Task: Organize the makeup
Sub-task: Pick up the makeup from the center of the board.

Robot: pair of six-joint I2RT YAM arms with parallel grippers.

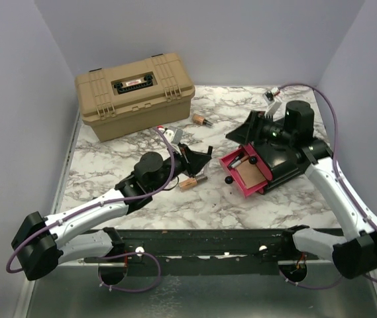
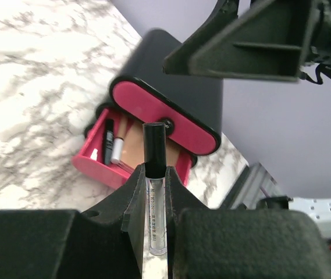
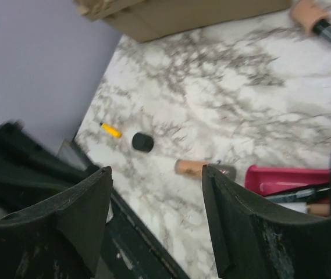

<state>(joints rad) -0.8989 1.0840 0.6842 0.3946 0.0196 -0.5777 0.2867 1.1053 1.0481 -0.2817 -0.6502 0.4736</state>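
Observation:
My left gripper (image 1: 198, 158) (image 2: 155, 170) is shut on a slim clear tube with a black cap (image 2: 154, 142) and holds it above the table, short of the open pink drawer (image 1: 240, 184) (image 2: 98, 167). The drawer holds a flat copper-pink compact (image 1: 250, 173), a black tube (image 2: 108, 139) and a white tube (image 2: 118, 150). A copper lipstick tube (image 1: 193, 182) (image 3: 195, 168) lies on the table beside the drawer. Another lipstick tube (image 1: 202, 120) (image 3: 312, 14) lies further back. A tiny black jar (image 3: 142, 142) stands near a yellow pen (image 3: 110, 129). My right gripper (image 1: 254, 129) (image 3: 156, 174) is open and empty above the black box.
The black box with pink drawers (image 1: 281, 159) (image 2: 171, 110) stands at the right. A closed tan toolbox (image 1: 134, 93) stands at the back left. Purple walls close in the left, back and right. A black rail (image 1: 195, 242) runs along the near edge.

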